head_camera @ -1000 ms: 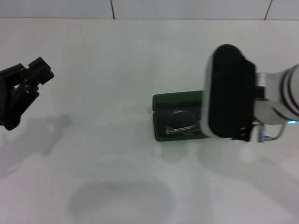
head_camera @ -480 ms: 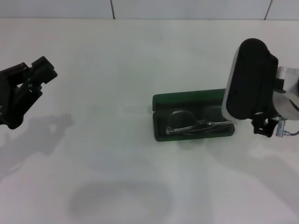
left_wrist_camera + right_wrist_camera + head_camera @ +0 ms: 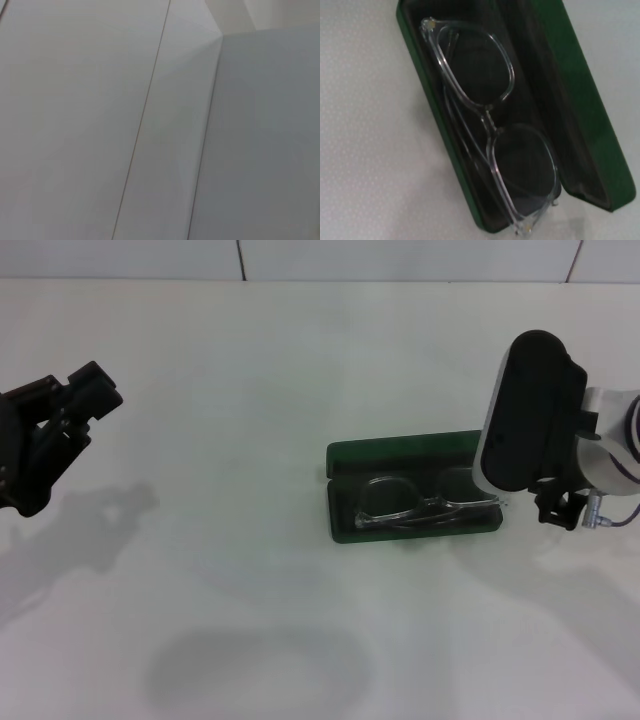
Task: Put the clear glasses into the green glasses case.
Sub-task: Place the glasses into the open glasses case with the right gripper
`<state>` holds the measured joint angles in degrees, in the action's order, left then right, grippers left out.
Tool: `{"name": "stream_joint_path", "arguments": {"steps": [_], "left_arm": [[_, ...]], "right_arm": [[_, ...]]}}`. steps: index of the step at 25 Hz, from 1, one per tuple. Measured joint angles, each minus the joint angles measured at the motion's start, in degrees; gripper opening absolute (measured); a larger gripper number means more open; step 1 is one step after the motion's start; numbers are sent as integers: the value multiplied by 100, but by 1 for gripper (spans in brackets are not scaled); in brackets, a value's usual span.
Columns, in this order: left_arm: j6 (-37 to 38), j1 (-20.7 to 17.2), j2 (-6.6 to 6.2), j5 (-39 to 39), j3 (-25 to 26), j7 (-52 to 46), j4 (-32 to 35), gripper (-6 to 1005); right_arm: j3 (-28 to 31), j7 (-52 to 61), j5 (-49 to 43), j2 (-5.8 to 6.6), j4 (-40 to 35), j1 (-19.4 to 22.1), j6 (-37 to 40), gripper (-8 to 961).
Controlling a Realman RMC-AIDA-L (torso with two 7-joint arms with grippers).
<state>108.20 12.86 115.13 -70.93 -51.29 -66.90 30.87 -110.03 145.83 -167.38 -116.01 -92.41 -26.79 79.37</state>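
On the desk [image 3: 250, 390], right of centre, the case [image 3: 400, 452] lies open with the glasses [image 3: 420, 505] flat in its dark tray, lenses up. The right gripper [image 3: 555, 510] hangs just beside the case's right end, its jaws hidden behind the wrist housing, so I cannot tell whether they are spread or pressed together. The left gripper [image 3: 85, 390] is parked far left, jaws also unreadable.

One corner of the frame [image 3: 530, 227] seems to ride on or over the tray's rim in the right wrist view; if so, a lid closing could pinch it or push the glasses out. The right arm, this near, could also nudge the case.

A second ago the right arm covered the case's right half; it has since pulled away rightward, baring both lenses. The case and left arm have not moved.
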Motion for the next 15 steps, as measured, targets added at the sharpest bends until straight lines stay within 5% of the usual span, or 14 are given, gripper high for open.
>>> {"name": "stream_joint_path", "arguments": {"steps": [15], "left_arm": [[-2,-65,9,0,3,8,-3,149]], "right_arm": [[2,-156,553,9,477,-90,-550,36]]}}
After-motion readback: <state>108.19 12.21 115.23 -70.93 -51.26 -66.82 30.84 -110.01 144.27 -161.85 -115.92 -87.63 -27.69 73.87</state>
